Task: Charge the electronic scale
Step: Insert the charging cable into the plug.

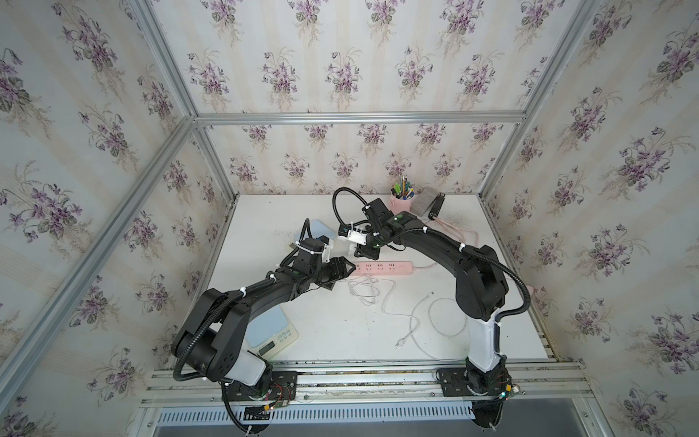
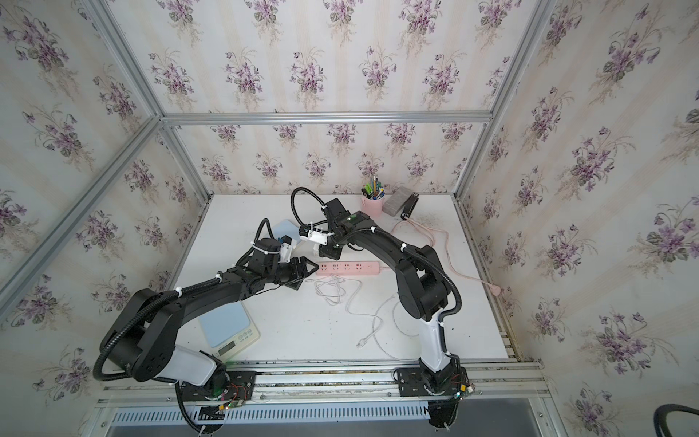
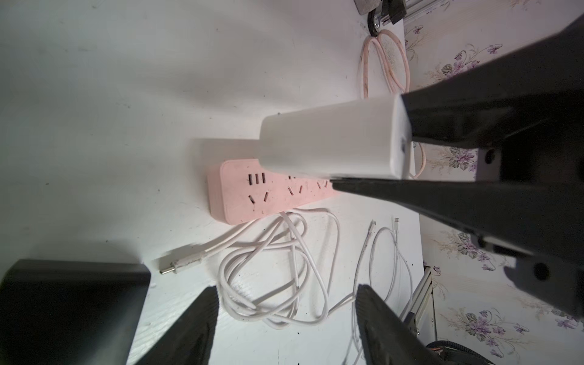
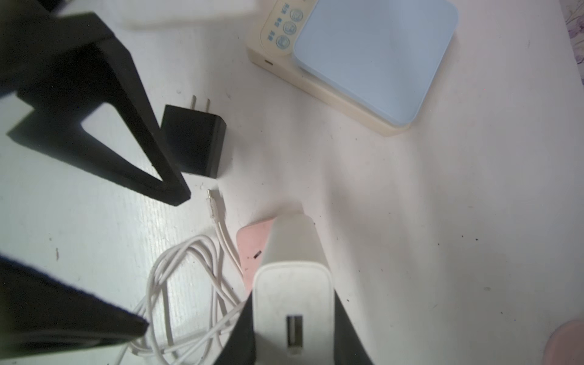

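Note:
The electronic scale (image 1: 272, 333) (image 4: 363, 63), cream with a pale blue top, sits at the front left, partly under my left arm. My right gripper (image 4: 294, 284) (image 1: 355, 249) is shut on a white charger plug (image 4: 294, 300) (image 3: 331, 142), held just above the left end of the pink power strip (image 1: 382, 268) (image 3: 252, 192). My left gripper (image 3: 286, 287) (image 1: 348, 269) stands open low over a coil of white cable (image 3: 268, 278) (image 1: 365, 289), with nothing gripped. The coil's plug end (image 3: 180, 264) lies loose on the table.
A black charger plug (image 4: 192, 142) lies beside my left gripper. A second white cable (image 1: 427, 321) sprawls at the front right. At the back stand a pink pen cup (image 1: 403, 202) and a grey-black device (image 1: 429, 202). A pale blue flat object (image 1: 319, 229) lies behind my left wrist.

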